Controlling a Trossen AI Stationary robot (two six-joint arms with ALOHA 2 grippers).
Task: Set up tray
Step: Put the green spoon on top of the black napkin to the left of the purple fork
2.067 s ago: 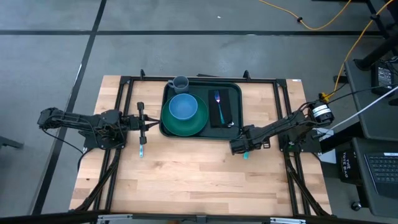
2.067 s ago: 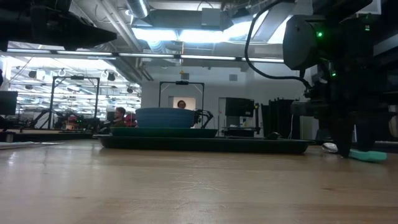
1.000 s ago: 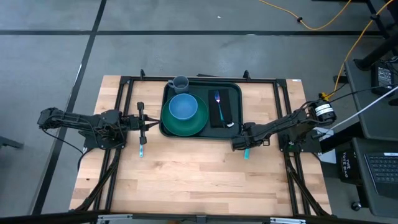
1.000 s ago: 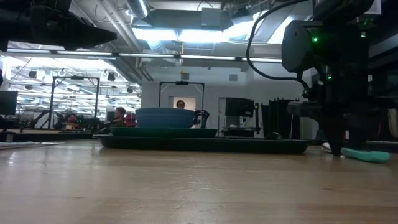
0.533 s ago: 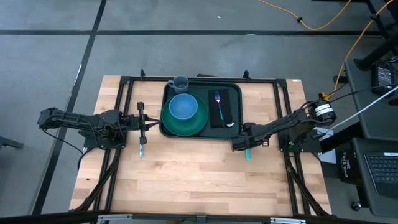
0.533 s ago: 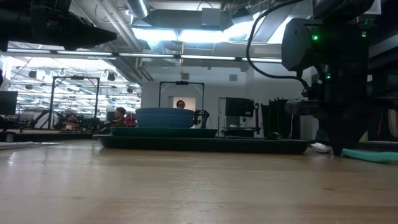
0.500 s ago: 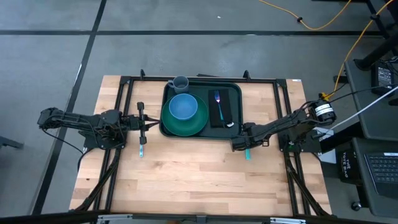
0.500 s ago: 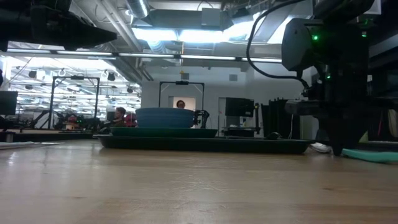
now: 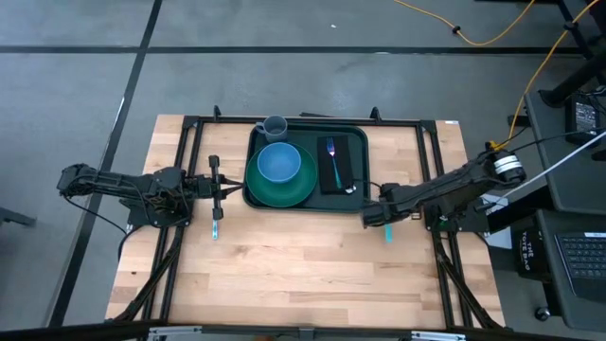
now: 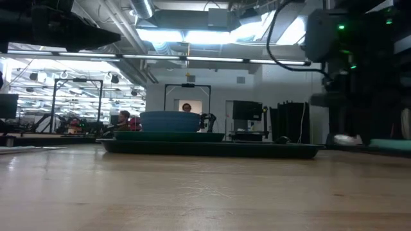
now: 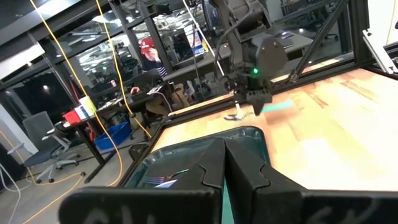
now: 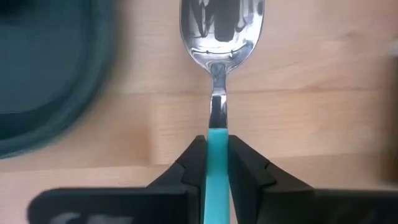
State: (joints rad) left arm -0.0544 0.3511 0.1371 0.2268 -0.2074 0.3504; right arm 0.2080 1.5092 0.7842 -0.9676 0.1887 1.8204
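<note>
On the wooden table (image 9: pixel 312 256) lies the large dark green rectangular plastic tray (image 9: pixel 355 137), rim raised, corners rounded. Right gripper (image 12: pixel 216 149) clasps a teal-handled metal spoon (image 12: pixel 218 74); left gripper (image 11: pixel 225 163) clenched empty.

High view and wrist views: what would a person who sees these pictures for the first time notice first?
First, the dark green tray at the table's far middle, holding a green plate with a blue bowl, a grey cup and a fork on a black napkin. Next, the right gripper, near the tray's right front corner, shut on a teal-handled spoon. The left gripper waits shut beside the tray's left edge.
</note>
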